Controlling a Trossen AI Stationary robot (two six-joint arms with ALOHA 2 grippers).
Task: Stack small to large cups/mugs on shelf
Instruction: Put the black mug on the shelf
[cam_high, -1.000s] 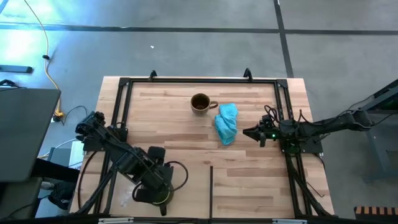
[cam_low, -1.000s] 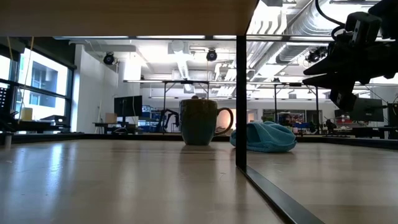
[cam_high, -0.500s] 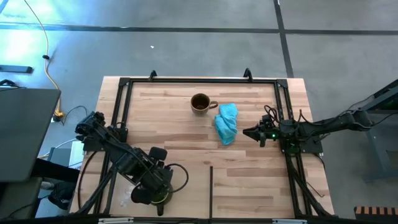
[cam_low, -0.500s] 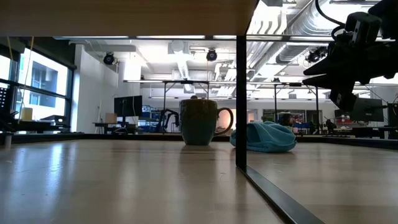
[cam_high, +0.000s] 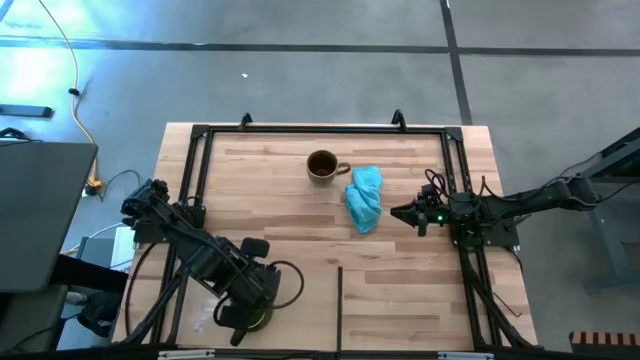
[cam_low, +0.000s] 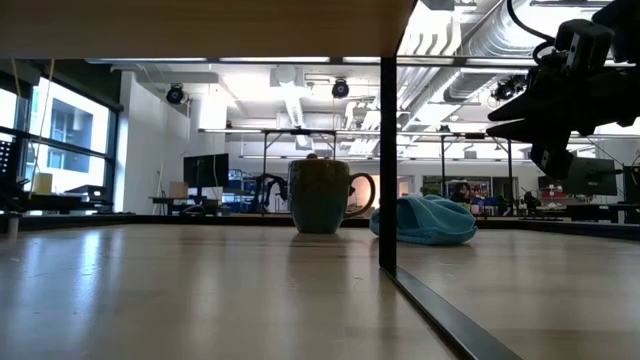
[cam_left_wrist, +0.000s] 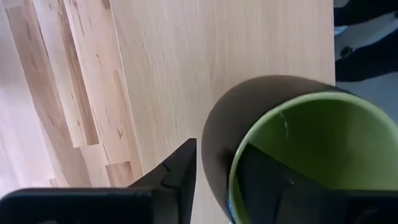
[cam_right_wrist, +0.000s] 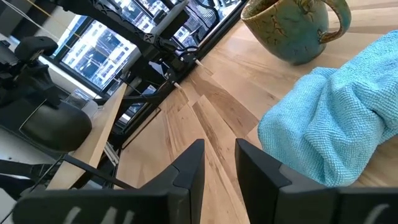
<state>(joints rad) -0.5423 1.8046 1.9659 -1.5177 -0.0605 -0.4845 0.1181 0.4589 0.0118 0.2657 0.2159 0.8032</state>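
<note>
Fingers of the left hand (cam_left_wrist: 214, 177) pinched the green mug's (cam_left_wrist: 292, 143) wall near the worktop's (cam_high: 400, 290) front edge; right hand (cam_right_wrist: 217, 165) hovered released beside the cloth (cam_right_wrist: 336, 124).

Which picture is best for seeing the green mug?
The left wrist view: the green mug fills it, and the left pincer has one finger inside the rim and one outside. In the high view only a sliver of the mug peeks out under that arm. The low view does not show it, and the right wrist view shows only its dark outside at the left.
</note>
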